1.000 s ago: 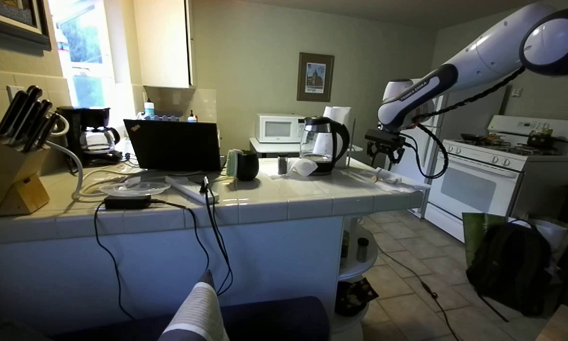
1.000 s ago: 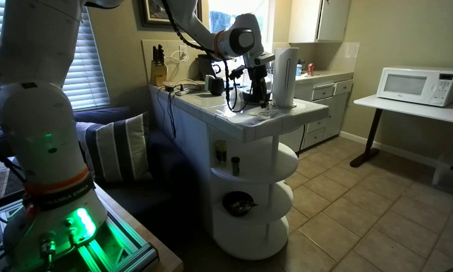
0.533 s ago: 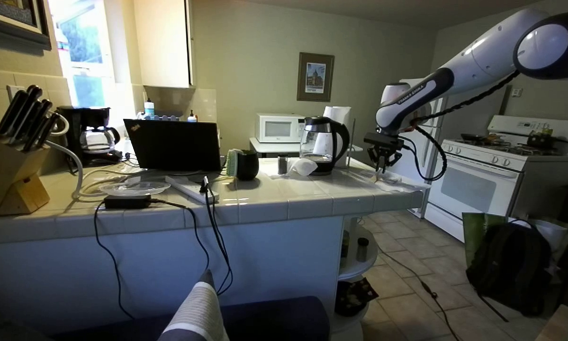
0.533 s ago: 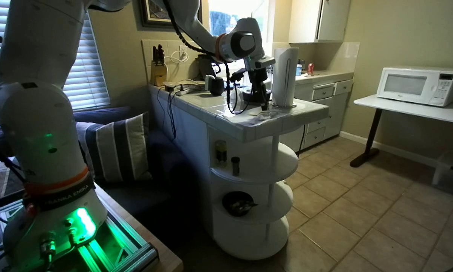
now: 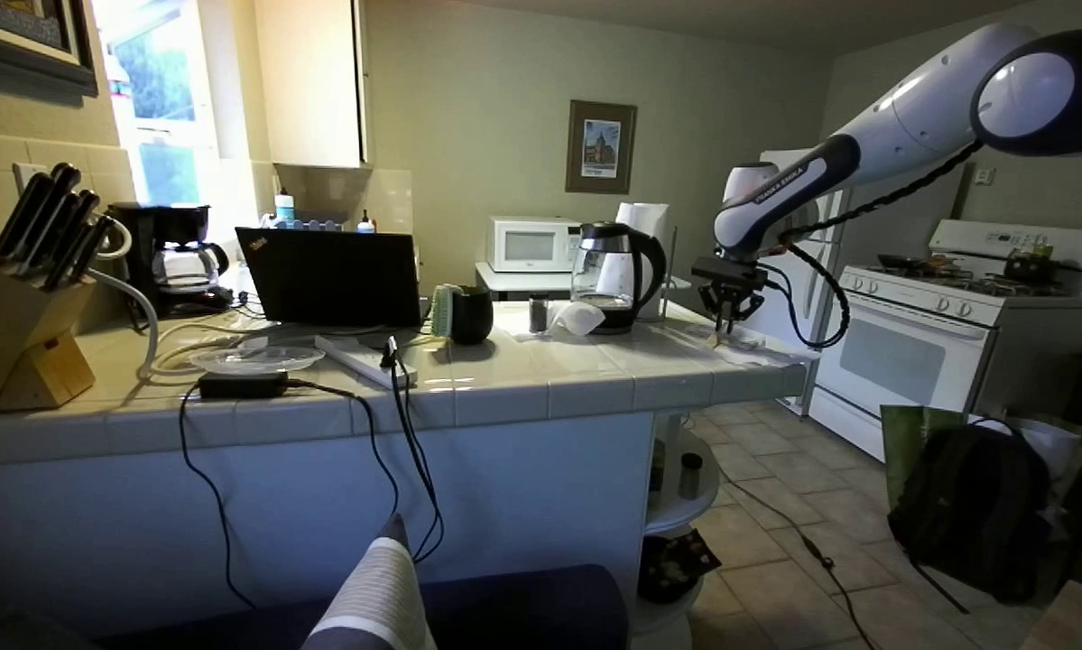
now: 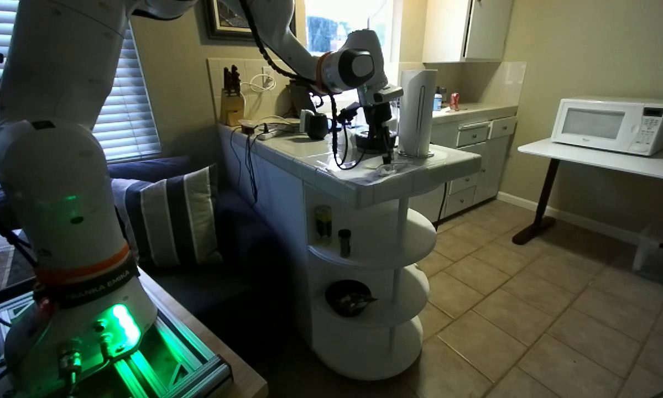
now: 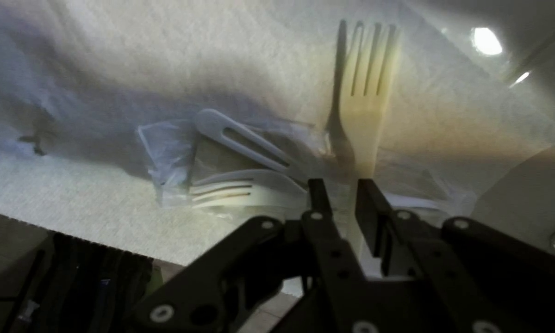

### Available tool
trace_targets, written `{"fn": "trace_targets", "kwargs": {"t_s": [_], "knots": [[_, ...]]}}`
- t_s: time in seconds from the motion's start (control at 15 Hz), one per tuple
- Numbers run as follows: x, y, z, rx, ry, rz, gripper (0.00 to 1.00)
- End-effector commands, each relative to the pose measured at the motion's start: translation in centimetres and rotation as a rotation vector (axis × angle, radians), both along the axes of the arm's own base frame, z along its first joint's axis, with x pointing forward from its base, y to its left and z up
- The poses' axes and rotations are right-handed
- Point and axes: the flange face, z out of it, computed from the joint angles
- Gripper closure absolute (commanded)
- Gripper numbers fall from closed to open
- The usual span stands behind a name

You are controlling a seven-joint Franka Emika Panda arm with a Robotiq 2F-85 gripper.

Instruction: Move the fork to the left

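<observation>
We are judging this the grasping step: in the wrist view, the cream fork [image 7: 363,118] is lying right of centre, tines toward the upper edge. The gripper [image 7: 341,187] is straddling its handle, fingers [image 7: 321,201] slightly apart, a gap showing beside it; we are reading the next move as closure, then a leftward carry.

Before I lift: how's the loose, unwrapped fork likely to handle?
Probably light and fairly stiff: the fork looks like thin, straight plastic. It may slide or rock if nudged, since it seems to lie across a crinkled clear wrapper. The slim tines could be fragile if they catch.
</observation>
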Motion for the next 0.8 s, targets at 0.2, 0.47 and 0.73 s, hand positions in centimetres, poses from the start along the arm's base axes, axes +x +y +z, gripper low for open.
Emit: {"fn": "trace_targets", "kwargs": {"t_s": [0.2,0.47,0.73], "knots": [[0.58,0.03,-0.61,0.0,0.025,-0.018,0.87],[0.97,0.21,-0.74,0.012,0.014,-0.012,0.78],[1.41,0.7,-0.03,0.033,-0.006,-0.003,0.75]]}}
